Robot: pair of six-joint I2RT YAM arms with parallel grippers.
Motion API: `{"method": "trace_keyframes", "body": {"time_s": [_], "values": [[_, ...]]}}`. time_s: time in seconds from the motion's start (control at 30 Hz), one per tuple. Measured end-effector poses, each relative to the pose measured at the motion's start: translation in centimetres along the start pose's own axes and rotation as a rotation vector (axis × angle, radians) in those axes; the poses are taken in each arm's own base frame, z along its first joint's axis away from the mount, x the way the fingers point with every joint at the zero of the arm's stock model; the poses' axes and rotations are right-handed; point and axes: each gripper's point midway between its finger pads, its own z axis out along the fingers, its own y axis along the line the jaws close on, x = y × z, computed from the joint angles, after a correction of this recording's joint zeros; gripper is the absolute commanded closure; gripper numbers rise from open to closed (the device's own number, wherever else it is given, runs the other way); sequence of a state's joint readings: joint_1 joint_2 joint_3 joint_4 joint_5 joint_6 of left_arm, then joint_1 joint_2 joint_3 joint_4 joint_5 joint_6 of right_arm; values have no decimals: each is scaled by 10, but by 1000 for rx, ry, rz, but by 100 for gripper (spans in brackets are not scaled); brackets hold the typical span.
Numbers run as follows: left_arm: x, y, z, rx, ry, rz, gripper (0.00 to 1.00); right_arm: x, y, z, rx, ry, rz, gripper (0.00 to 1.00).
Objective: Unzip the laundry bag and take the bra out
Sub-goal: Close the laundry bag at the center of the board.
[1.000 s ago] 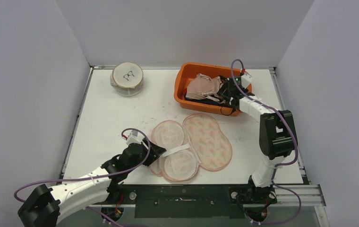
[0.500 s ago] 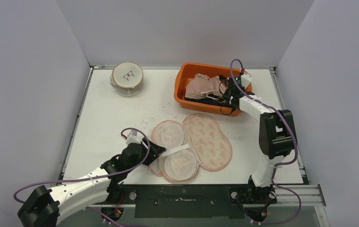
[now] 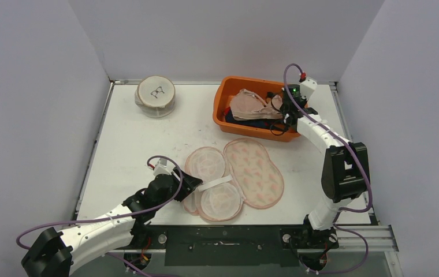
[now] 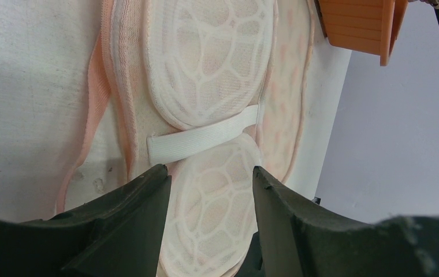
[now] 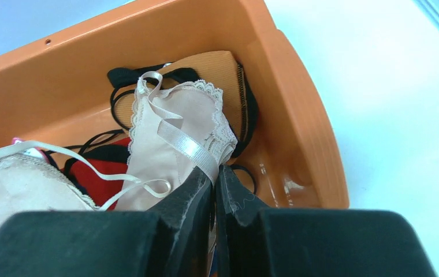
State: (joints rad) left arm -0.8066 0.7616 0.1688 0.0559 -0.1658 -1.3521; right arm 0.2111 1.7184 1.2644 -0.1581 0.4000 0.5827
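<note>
Grey walls (image 3: 32, 86) are standing around the white worktop (image 3: 142, 138). The laundry bag (image 3: 256, 170) is lying open, left jaws apart over it. Right jaws, pinching the bra (image 3: 250, 105) in the orange tub (image 3: 220, 109), are lifting higher than before.

An opened pink laundry bag (image 3: 255, 173) lies flat on the white table (image 3: 136, 138) at lower centre, with the left gripper (image 3: 191, 183) at its left edge. At upper right, the right gripper (image 3: 285, 109) meets a beige bra (image 3: 250, 105) inside an orange tub (image 3: 222, 109). A round mesh pouch (image 3: 156, 96) sits upper left.
</note>
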Motion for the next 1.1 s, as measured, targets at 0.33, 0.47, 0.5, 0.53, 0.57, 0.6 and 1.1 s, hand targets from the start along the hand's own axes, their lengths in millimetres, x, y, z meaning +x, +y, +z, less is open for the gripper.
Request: {"method": "trace_keyframes", "body": {"time_s": [0.33, 0.47, 0.5, 0.53, 0.57, 0.6, 1.1], "values": [[0, -1, 0, 4, 3, -3, 48, 3, -8, 0, 35, -11, -41, 38], [0, -3, -1, 11, 3, -4, 48, 0, 2, -11, 13, -24, -75, 30], [0, -3, -1, 11, 3, -4, 48, -3, 9, -19, -4, -35, -85, 30], [-1, -2, -1, 10, 2, -4, 48, -6, 16, -28, -25, -47, -89, 31], [-1, -2, -1, 10, 3, -5, 48, -12, 24, -37, -50, -61, -90, 32], [-1, -2, -1, 10, 1, -6, 48, -19, 33, -46, -80, -76, -83, 35], [0, -6, -1, 17, 17, 10, 48, 16, 151, -48, -696, 121, 87, 55]]}}
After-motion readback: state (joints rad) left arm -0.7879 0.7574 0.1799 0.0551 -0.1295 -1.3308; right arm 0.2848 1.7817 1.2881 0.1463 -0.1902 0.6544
